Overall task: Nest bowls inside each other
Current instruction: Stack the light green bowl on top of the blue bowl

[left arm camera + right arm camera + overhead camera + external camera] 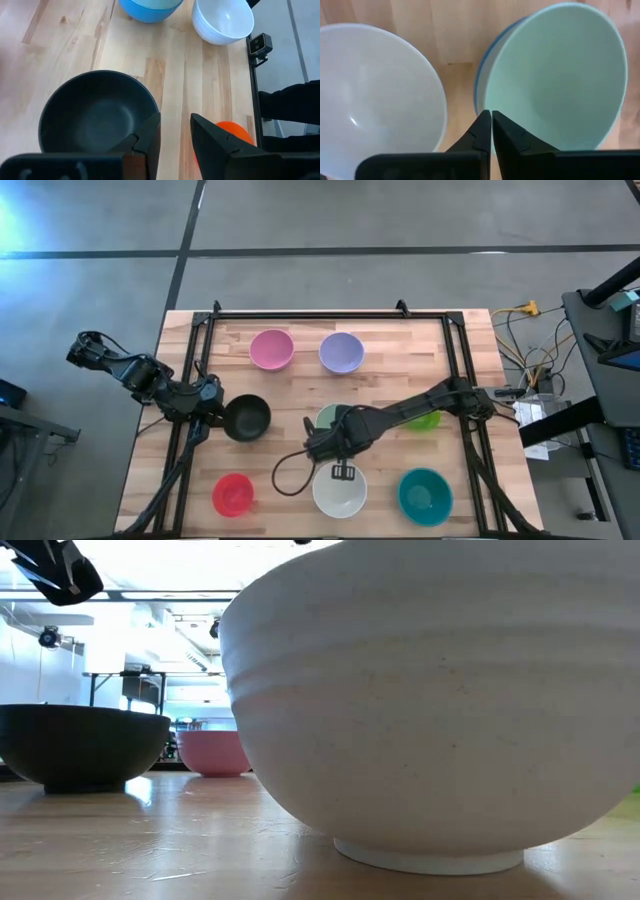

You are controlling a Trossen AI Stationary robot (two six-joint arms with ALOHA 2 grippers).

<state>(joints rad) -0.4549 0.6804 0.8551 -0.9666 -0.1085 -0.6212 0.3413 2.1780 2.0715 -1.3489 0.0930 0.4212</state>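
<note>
Mint bowl: the mint green bowl (pixel 560 75) already sits inside the blue bowl (pixel 482 75), near the middle of the table (pixel 300 350).
White bowl: the white bowl (pixel 339 492) stands just beside that pair, close to the near edge of the table.
Other bowls: the pink bowl (pixel 271 349) and the lavender bowl (pixel 341 352) sit by the far edge. The red bowl (pixel 233 495) is near the near left corner and the teal bowl (pixel 425 496) near the near right corner. The lime green bowl (pixel 424 420) peeks out from under the right arm. The black bowl (pixel 247 418) is near the left edge.
Right tool: the right tool (pixel 491 131) hangs over the gap between the mint pair and the white bowl. Its two fingers are pressed together and hold nothing.
Left tool: the left tool (pixel 175 137) is well above the black bowl. Its fingers are a little apart. It has no hold on the bowl that can be seen.
Risk one: the right tool is very close to two rims. If it goes down with its fingers together, it may bump a bowl and push it away instead of picking it up.
Risk two: the bowls look light and smooth. A pinch on just the rim may slip, and the bowl may tip or roll off.
Risk three: the right arm hides the lime green bowl, so a swing could knock it.
</note>
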